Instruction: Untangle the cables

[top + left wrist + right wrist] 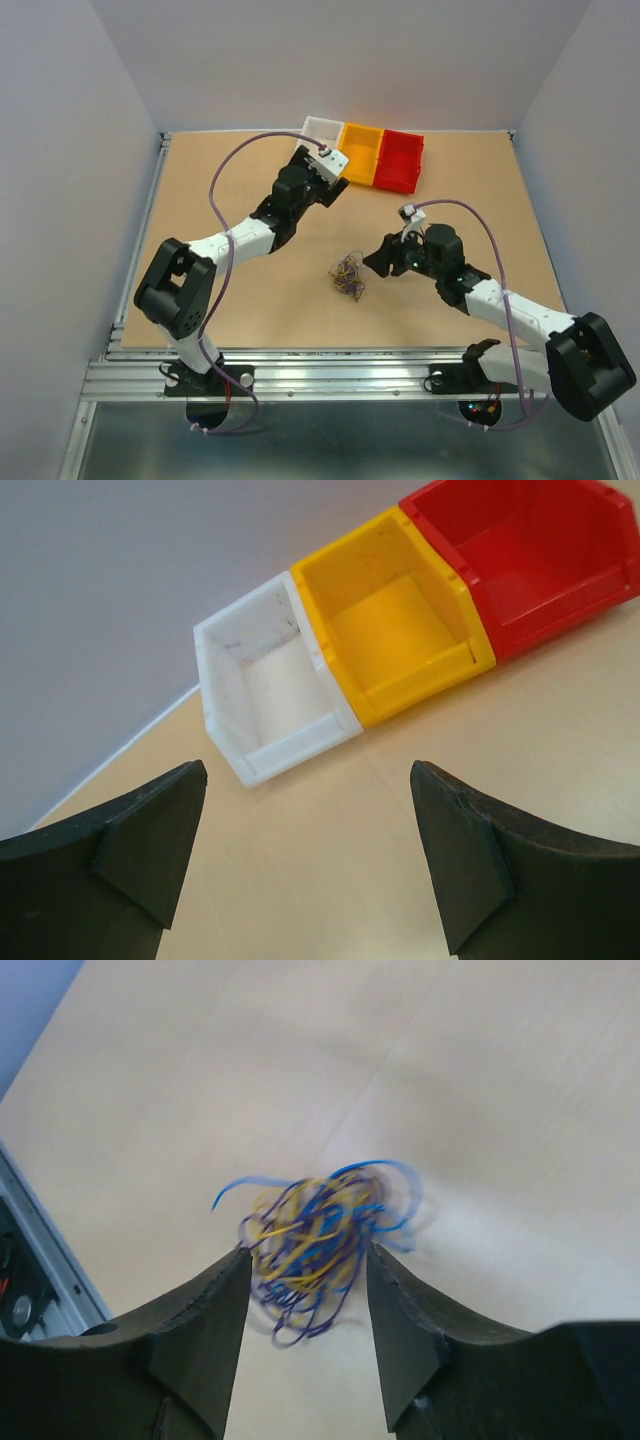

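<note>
Yellow-blue cables lie well inside the table edges; right pincer half-open, apparently empty; left pincer wide, empty.

Two arms, one cable bunch, one white bin, one yellow bin, one red bin.
</note>
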